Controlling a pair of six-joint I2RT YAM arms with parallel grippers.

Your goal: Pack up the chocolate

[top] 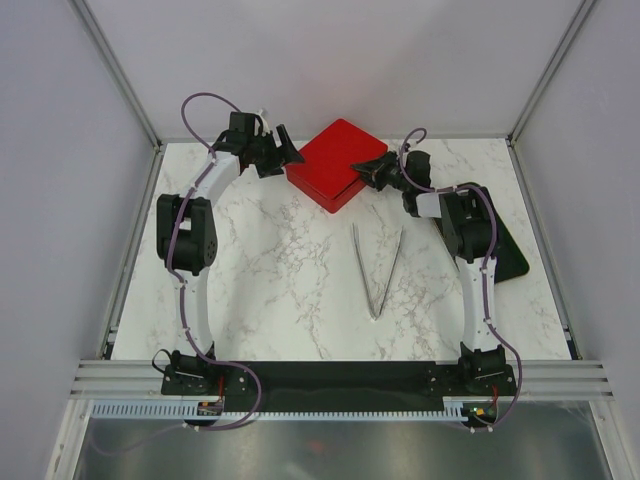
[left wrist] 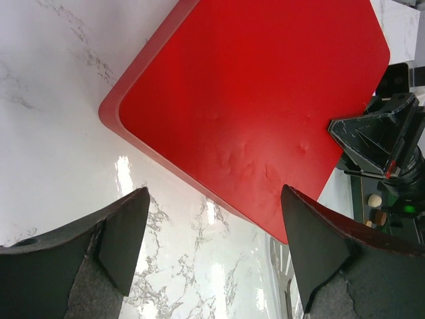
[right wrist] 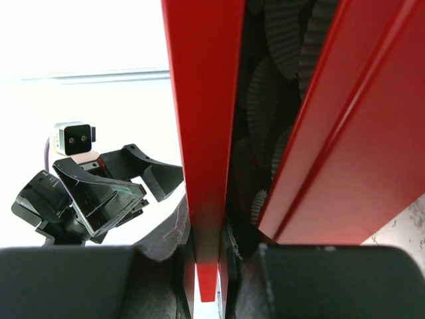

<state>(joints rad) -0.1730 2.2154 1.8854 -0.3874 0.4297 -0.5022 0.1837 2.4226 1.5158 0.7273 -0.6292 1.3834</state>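
One red box [top: 335,165]: left hand [left wrist: 212,226] spread just beside its corner; right hand [right wrist: 207,266] pinching the lid [right wrist: 202,133] rim opposite.

Your left arm [top: 188,240] reaches forward with its elbow pushed outward, and the left gripper [top: 287,152] is turned inward, its fingers [left wrist: 123,232] spread wide and holding nothing. Your right arm [top: 470,250] bends in from the opposite side. The right gripper [top: 366,168] faces the left one, fingers [right wrist: 319,282] pinched close on the edge of the red lid [right wrist: 202,133].
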